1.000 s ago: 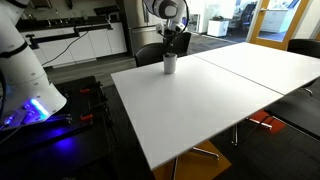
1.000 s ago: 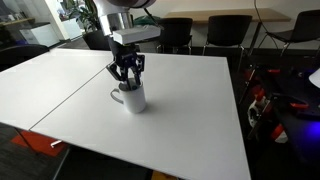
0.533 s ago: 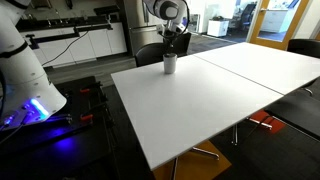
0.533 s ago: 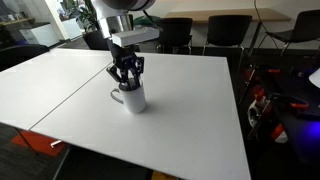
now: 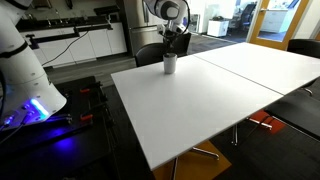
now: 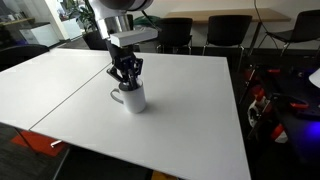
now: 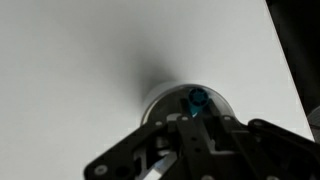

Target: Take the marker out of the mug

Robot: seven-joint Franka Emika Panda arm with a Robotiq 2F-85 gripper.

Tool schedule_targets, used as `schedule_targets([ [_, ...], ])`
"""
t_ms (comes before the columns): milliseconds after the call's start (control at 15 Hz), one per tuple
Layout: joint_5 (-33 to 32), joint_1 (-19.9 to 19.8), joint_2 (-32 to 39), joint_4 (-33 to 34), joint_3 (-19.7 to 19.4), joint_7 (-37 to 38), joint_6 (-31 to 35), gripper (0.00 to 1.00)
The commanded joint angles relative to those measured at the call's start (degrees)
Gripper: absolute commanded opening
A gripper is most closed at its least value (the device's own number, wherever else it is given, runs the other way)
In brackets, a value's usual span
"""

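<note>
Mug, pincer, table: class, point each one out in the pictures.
mug (image 6: pixel 134 100), in an exterior view, side wall
pincer (image 6: pixel 127 82), in an exterior view, between fingertips
table (image 6: pixel 190 115), in an exterior view, bare top

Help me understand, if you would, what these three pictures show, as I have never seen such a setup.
This is a single robot arm whose gripper works as its hand. Two pictures come from cameras standing in the room, looking at the white table from different places. The third comes from a camera on the wrist, looking down past the gripper. On the table stands one small light mug, and the wrist view shows the marker inside it. The gripper hangs over the mug's mouth; its fingers have closed on the marker.
</note>
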Motion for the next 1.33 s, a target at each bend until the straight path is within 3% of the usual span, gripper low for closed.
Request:
schedule_targets([
  [0, 0.28, 0.53, 0.09, 1.86, -0.61, 2.27, -2.73, 0.05],
  [1267, 1.06, -0.15, -16.54, -8.55, -0.59, 3.93, -9.16, 0.05],
])
